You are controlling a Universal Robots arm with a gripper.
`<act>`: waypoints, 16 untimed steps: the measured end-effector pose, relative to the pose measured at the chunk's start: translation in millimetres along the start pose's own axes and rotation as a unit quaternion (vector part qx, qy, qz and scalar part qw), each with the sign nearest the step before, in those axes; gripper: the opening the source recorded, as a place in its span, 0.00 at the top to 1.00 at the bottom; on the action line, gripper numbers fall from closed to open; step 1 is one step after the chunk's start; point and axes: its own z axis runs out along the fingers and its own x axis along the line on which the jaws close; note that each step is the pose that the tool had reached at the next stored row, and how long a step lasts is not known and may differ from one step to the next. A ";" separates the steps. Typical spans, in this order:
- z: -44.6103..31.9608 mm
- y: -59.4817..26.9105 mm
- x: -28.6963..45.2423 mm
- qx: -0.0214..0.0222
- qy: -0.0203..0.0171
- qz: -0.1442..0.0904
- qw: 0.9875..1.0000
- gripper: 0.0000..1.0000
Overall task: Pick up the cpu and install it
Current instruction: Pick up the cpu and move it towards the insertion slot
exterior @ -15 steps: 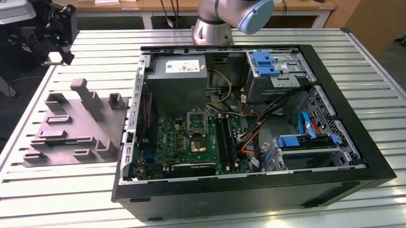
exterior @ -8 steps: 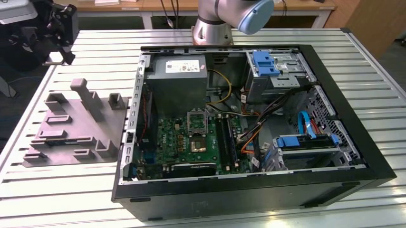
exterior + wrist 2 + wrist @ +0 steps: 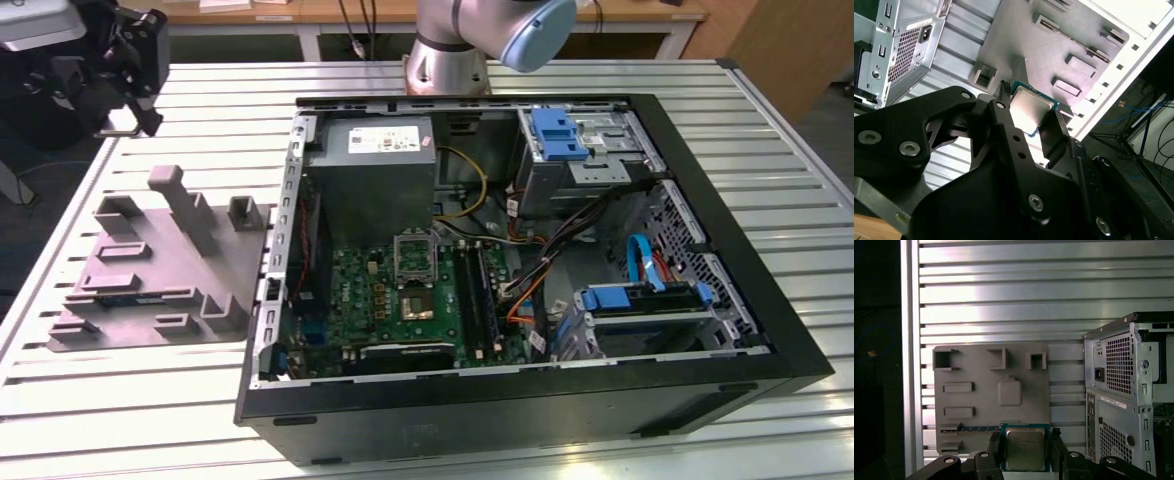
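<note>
The cpu (image 3: 1025, 448) is a small square chip with a silvery metal top and a thin blue-green rim. My gripper (image 3: 1025, 452) is shut on it, one black finger on each of two opposite edges. In the second wrist view the cpu (image 3: 1030, 106) shows tilted between the fingers (image 3: 1004, 120), held in the air above the grey fixture plate (image 3: 1054, 45). In the exterior view my gripper (image 3: 131, 62) hangs high at the far left, well away from the open computer case (image 3: 747, 330). The square socket (image 3: 416, 300) lies on the green motherboard inside the case.
The grey fixture plate (image 3: 154, 275) with raised blocks and slots lies on the slatted metal table, on the exterior view's left of the case. Inside the case are a grey power supply (image 3: 380, 150), blue drive brackets (image 3: 558, 135) and loose cables. The arm's base (image 3: 447, 60) stands behind the case.
</note>
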 end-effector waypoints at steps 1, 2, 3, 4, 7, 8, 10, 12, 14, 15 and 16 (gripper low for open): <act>0.0 0.0 -0.4 0.000 0.000 0.000 1.000 0.53; 0.0 0.0 -0.8 0.000 0.000 0.000 1.000 0.53; 0.0 0.0 -1.2 0.000 0.000 0.000 1.000 0.53; 0.0 0.1 -1.5 0.000 0.000 0.000 1.000 0.53; -0.1 0.1 -2.8 0.000 0.000 0.000 1.000 0.53; -0.1 0.1 -3.2 0.000 0.000 0.000 1.000 0.53; 0.0 0.2 -4.0 0.000 0.000 0.000 1.000 0.53; 0.0 0.2 -4.8 0.000 0.000 0.000 1.000 0.53; -0.1 0.2 -5.6 0.000 0.000 0.000 1.000 0.53; 0.0 0.2 -5.9 0.000 0.000 0.000 1.000 0.53; 0.0 0.3 -6.3 0.000 0.000 0.000 1.000 0.53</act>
